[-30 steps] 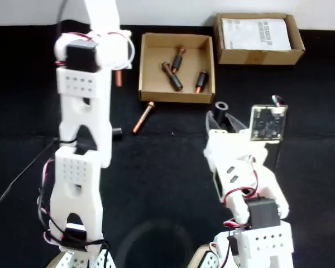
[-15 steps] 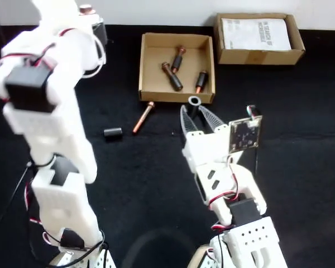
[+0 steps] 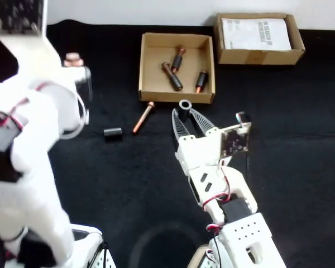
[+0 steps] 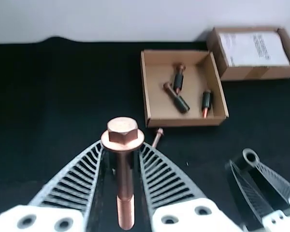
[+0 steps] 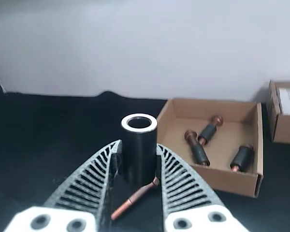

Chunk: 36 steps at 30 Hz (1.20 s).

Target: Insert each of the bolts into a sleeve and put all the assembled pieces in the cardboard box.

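The left gripper [image 4: 122, 151] is clamped on a copper bolt [image 4: 122, 188]. The bolt is held upright, its hex head above the fingertips and its shank hanging between the 2 ribbed fingers. The gripper hangs over the black table [image 3: 301, 123], well apart from the cardboard box [image 3: 176, 96], off the side of the box that faces away from the second box [image 3: 258, 56].

The right gripper [image 5: 138, 145] is closed around a black sleeve [image 5: 138, 157], which stands upright with its open end up. From above, that sleeve sits just outside the cardboard box's near wall, about midway along it.

Inside the cardboard box lie 3 assembled pieces [image 3: 172, 77], each a bolt in a sleeve, two of them touching. A loose bolt [image 3: 143, 117] lies on the table just outside that same near wall, by the corner farthest from the second box, with its head end nearest the box. A loose sleeve [image 3: 113, 133] lies on its side farther from the cardboard box than that bolt. The second box, with a printed sheet in it, sits just beside the cardboard box.
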### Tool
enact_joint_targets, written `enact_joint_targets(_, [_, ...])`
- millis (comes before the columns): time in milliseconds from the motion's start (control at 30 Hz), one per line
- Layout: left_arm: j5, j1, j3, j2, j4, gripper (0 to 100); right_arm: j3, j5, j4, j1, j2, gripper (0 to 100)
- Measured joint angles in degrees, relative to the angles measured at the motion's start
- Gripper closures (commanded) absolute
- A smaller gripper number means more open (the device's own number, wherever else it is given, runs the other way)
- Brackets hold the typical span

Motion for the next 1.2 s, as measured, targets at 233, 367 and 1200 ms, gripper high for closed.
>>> enact_joint_targets(233, [0.00, 0.26, 21.80, -11.34, -9.49, 99, 0.00, 0.00, -8.18, -3.08, 10.37, 99.2])
enact_joint_targets(367, [0.00, 0.26, 31.38, -14.95, -16.62, 99, 0.00, 0.00, -12.66, -6.15, 16.62, 99.2])
enact_joint_targets(1200, [0.09, 13.80, 69.36, -16.70, -66.64, 99, -0.44, 0.00, -14.86, -8.09, 22.59, 99.2])
